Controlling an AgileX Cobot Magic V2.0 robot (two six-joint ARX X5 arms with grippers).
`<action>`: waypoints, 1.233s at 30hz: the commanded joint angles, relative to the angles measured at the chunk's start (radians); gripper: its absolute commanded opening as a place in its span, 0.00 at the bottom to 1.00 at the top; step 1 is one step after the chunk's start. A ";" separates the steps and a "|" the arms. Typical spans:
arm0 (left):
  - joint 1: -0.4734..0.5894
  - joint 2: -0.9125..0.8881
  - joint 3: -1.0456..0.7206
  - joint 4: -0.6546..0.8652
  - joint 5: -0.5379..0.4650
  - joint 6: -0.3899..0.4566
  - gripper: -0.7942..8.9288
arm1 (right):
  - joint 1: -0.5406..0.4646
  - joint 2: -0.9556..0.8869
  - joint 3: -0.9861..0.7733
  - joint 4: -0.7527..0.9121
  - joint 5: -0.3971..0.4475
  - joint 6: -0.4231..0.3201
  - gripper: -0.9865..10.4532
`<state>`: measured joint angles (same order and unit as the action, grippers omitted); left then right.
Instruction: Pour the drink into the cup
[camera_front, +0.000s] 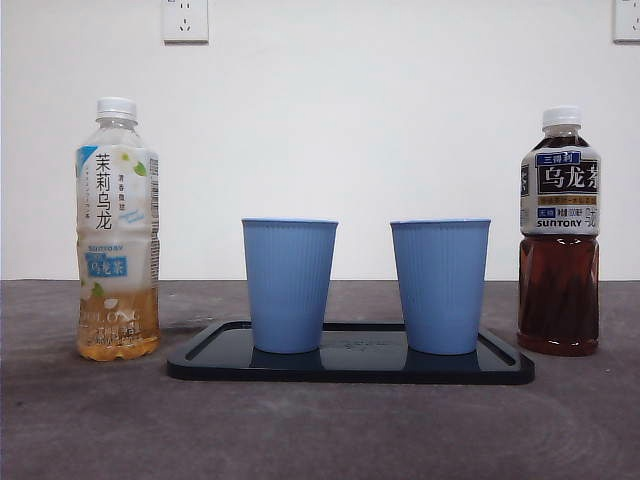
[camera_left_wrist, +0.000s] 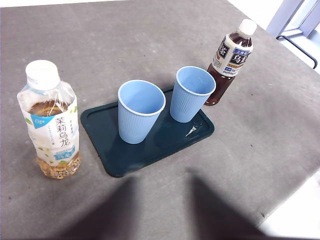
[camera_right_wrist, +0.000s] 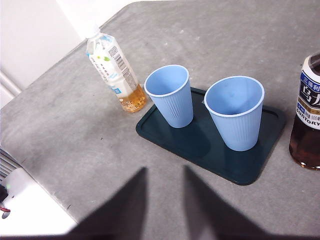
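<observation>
Two empty blue ribbed cups, the left cup (camera_front: 289, 285) and the right cup (camera_front: 440, 286), stand upright and apart on a dark tray (camera_front: 350, 366). A pale jasmine oolong bottle (camera_front: 117, 232), capped and roughly a quarter full, stands on the grey table (camera_front: 320, 430) just left of the tray; a dark oolong tea bottle (camera_front: 559, 235), capped and fuller, stands just right of it. The left gripper (camera_left_wrist: 160, 210) and right gripper (camera_right_wrist: 165, 205) hover with jaws parted, holding nothing, over bare table in front of the tray.
</observation>
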<state>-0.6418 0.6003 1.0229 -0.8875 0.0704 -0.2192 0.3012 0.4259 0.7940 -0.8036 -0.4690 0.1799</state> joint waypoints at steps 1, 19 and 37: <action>-0.006 0.005 0.018 0.010 0.001 0.004 0.11 | 0.004 0.003 0.012 0.010 -0.002 -0.008 0.11; 0.079 -0.038 0.004 0.024 0.002 0.004 0.11 | 0.004 0.003 0.012 0.010 -0.002 -0.008 0.11; 0.603 -0.467 -0.772 0.576 0.000 0.229 0.11 | 0.004 0.003 0.012 0.010 -0.002 -0.008 0.11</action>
<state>-0.0410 0.1417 0.2611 -0.3424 0.0734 -0.0090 0.3012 0.4259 0.7940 -0.8036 -0.4686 0.1799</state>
